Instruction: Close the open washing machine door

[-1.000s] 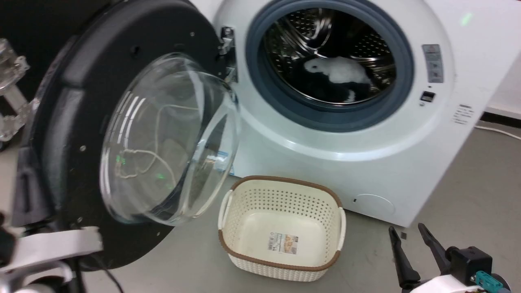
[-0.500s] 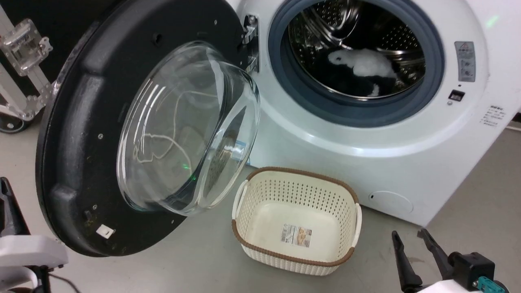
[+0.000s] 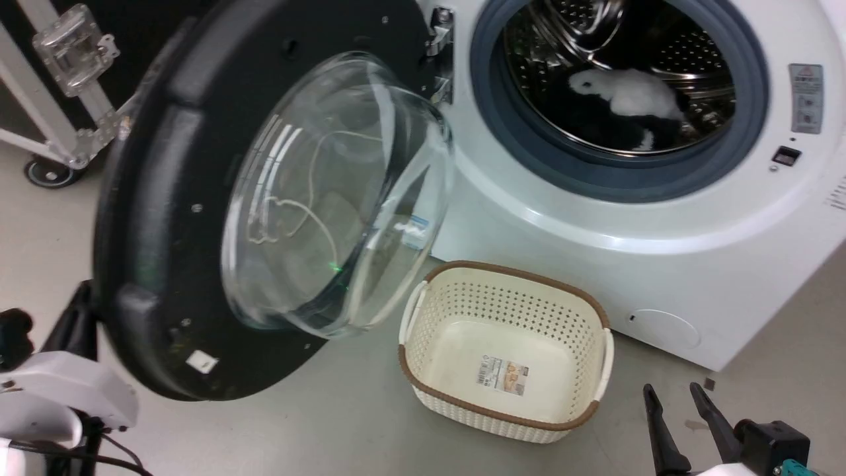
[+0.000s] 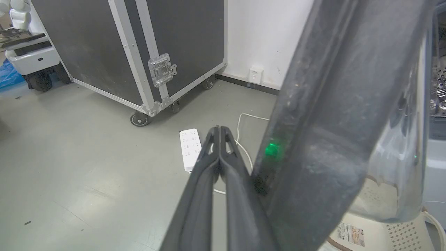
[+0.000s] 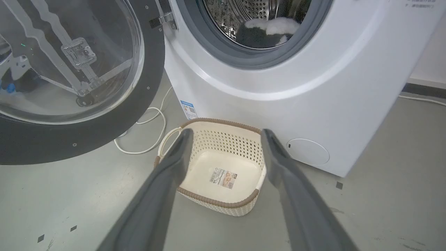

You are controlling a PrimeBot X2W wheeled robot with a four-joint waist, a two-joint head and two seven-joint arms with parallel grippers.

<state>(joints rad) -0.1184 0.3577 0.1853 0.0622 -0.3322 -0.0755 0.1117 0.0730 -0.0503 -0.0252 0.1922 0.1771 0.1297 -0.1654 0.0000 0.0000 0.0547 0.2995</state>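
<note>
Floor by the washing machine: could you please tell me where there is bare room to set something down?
Bare floor lies left of the basket, in front of the washing machine door, and right of the basket by the washing machine's lower corner. The door's far side is crowded: power strip, cable, wheeled case.

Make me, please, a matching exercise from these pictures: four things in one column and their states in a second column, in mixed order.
Things:
1. washing machine door
2. basket
3. left end effector
4. right end effector

States:
A. open, holding nothing
B. swung wide open
C. shut, close beside the door's edge
D. empty, in front of the washing machine

Pairs: 1-B, 2-D, 3-C, 4-A
</note>
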